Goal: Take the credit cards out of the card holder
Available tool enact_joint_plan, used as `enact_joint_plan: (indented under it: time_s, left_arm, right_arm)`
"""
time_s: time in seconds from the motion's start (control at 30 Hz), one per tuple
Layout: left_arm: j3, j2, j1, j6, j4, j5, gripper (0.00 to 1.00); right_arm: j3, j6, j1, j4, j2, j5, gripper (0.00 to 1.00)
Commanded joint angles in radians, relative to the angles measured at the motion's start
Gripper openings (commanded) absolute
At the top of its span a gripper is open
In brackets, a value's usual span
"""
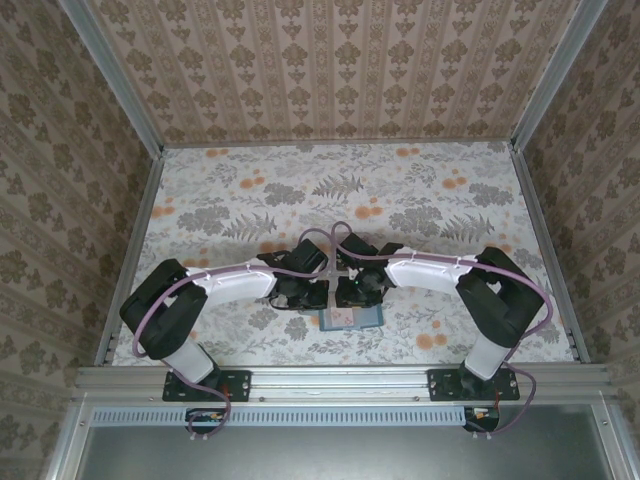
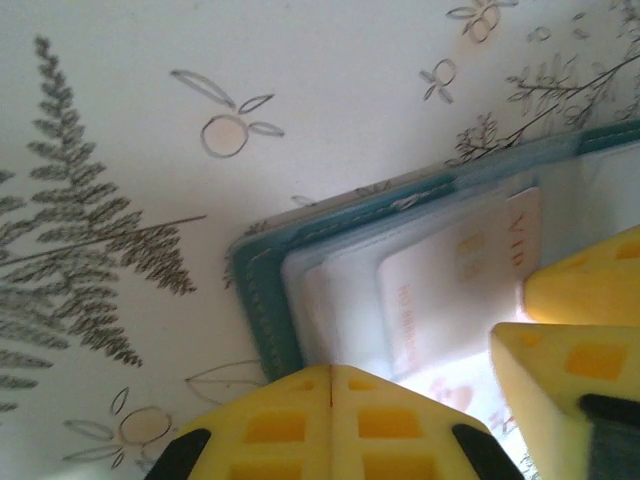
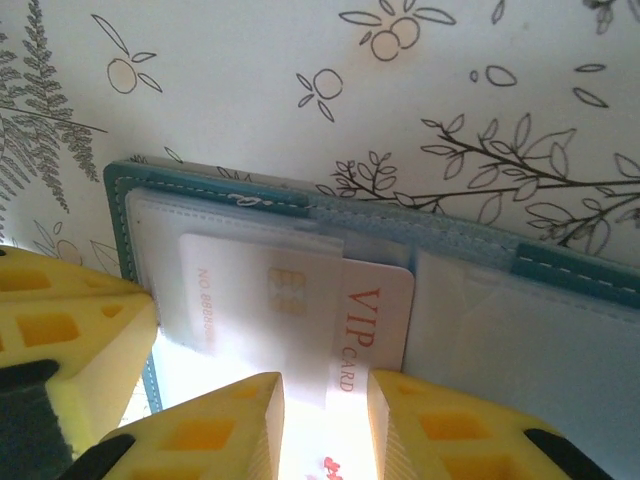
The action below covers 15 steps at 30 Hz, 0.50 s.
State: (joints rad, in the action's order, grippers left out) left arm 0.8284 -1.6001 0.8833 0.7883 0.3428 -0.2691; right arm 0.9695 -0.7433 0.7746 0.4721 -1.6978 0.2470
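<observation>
Step in hand: drawing the first card out while the holder is braced.

1. Left fingers (image 2: 270, 425): pressed together, with nothing visible between them. They sit at the left edge of the holder (image 2: 262, 300) and appear to pin it to the table (image 1: 230, 200).
2. Holder: lies open and flat, pocket faces up, at the near centre of the table between the two arms.
3. Card (image 3: 385, 315): pale, marked VIP, in the left panel. Its left part is under the clear pocket. Its right end projects bare toward the fold.
4. Right fingers (image 3: 215, 435): spread, one on each side of the card's long edge. They pinch nothing.

Judgement: the card is partly out but not free.

Next move: the right fingers should close on the exposed right end and draw it rightward, in line with the pocket. The left fingers should hold the holder down throughout.

Caution: if the brace slips, the holder may travel with the card.
</observation>
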Motion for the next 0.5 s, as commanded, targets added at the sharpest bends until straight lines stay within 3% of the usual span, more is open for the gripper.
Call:
enact_joint_plan:
  time_s: [0.0,0.47]
  left_arm:
    - [0.051,0.006,0.009,-0.031,0.08,0.035,0.03]
    - [0.127,-0.063,0.042,-0.041,0.09,0.009,0.02]
  right_arm:
    - [-0.019,-0.01,-0.01,0.022,0.045,0.007,0.3]
    - [-0.093,-0.003,-0.061,-0.027,0.077,0.063,0.29]
